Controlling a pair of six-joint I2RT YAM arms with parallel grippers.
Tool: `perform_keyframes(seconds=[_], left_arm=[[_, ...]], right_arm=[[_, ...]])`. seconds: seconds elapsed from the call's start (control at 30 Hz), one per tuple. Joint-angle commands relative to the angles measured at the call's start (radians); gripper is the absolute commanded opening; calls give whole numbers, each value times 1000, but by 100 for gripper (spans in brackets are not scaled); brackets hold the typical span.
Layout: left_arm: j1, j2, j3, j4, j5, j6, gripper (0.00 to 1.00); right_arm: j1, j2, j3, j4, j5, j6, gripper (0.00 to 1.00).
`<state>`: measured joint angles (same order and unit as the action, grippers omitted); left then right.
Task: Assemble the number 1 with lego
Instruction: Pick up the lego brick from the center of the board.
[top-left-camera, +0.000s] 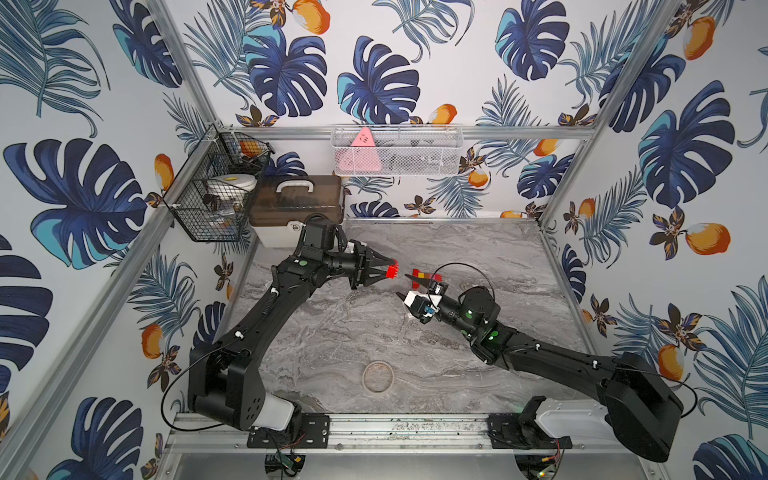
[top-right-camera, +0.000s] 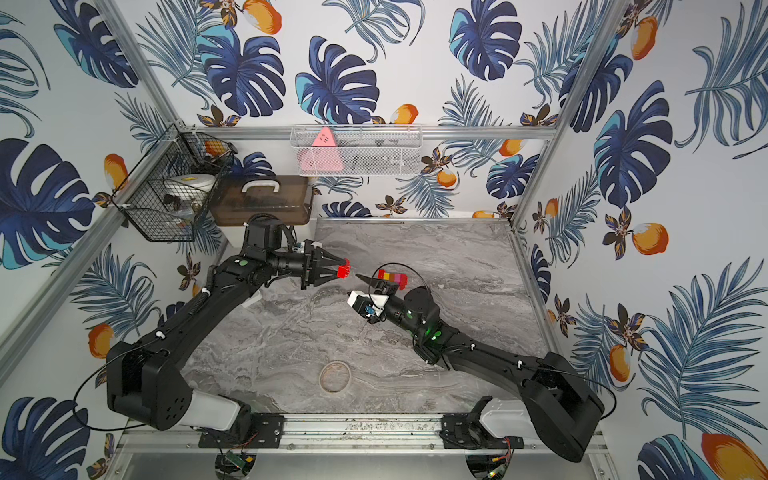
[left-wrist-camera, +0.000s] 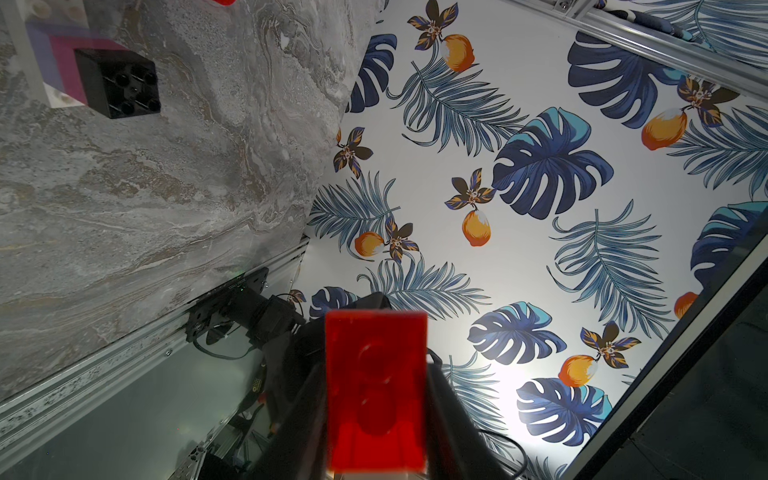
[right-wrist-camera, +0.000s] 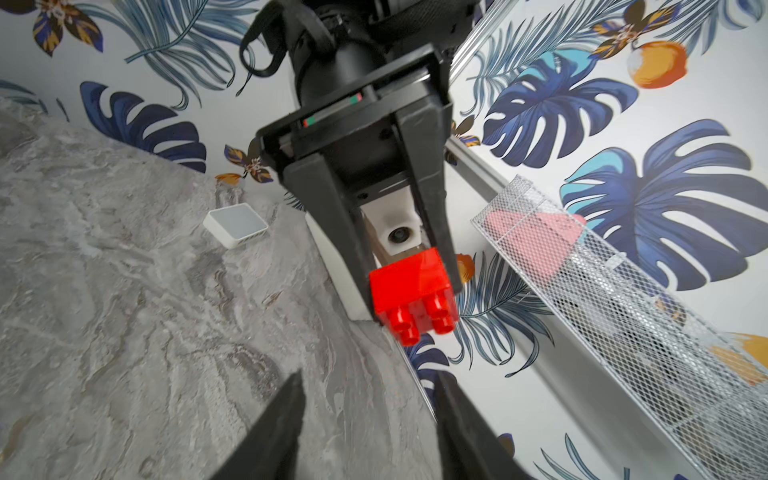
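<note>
Elsewhere, tan ring (top-left-camera: 377, 376) lies apart from red brick (top-left-camera: 391, 270).

The glossy red studded plastic brick (top-left-camera: 391, 270) shows mid-frame; the stone-look tabletop (top-left-camera: 332, 332) is veined grey and tan; the wallpaper (top-left-camera: 449, 83) is white with navy leaves, orange fruit.

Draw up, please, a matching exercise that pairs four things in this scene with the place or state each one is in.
Things:
1. lone red brick
2. tan ring
3. right claw
4. pink triangle

Places or states:
A. open, holding nothing
B. inside the white mesh basket
C. gripped in the left claw
D. lying flat on the table

Pairs: 1-C, 2-D, 3-A, 4-B.
</note>
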<state>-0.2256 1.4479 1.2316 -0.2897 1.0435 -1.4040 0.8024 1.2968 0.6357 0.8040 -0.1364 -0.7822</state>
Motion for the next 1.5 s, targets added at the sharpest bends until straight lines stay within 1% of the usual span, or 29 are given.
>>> perform_keyframes(seconds=[0.0, 0.13, 0.17, 0.2, 0.33, 0.4, 0.43, 0.53, 0.63, 0.9, 1.17, 1.3, 1.47], left_arm=[[2, -8, -14, 13, 20, -8, 35], [2, -15, -15, -2, 21, 1, 35], [2, -15, -15, -5, 21, 4, 35], [2, -14, -14, -10, 20, 6, 35], [2, -16, -14, -19, 20, 14, 34], [2, -18, -11, -30, 20, 24, 34], [2, -19, -8, -44, 20, 35, 34], [2, -22, -14, -39, 21, 32, 34], [2, -23, -14, -37, 23, 31, 35], [0, -27, -1, -61, 23, 48, 35], [-2, -34, -6, -61, 24, 49, 35], [-7, -28, -5, -55, 27, 47, 36], [-11, -26, -5, -62, 28, 53, 36]], right_arm=[[-3, 21, -6, 152, 22, 17, 100], [-5, 65, -36, 291, 20, -14, 100], [-6, 72, -37, 304, 16, -26, 100], [-8, 75, -33, 300, 10, -32, 98], [-24, 54, 3, 199, -70, -40, 64], [-33, 44, 15, 169, -102, -38, 52], [-41, 43, 17, 171, -117, -30, 50], [-54, 36, 22, 161, -148, -20, 49], [-55, 38, 29, 138, -160, -31, 53], [-63, 60, 53, 84, -190, -83, 55], [-62, 84, 79, 73, -230, -110, 54], [-63, 87, 87, 65, -258, -108, 50], [-63, 88, 90, 70, -267, -107, 48]])
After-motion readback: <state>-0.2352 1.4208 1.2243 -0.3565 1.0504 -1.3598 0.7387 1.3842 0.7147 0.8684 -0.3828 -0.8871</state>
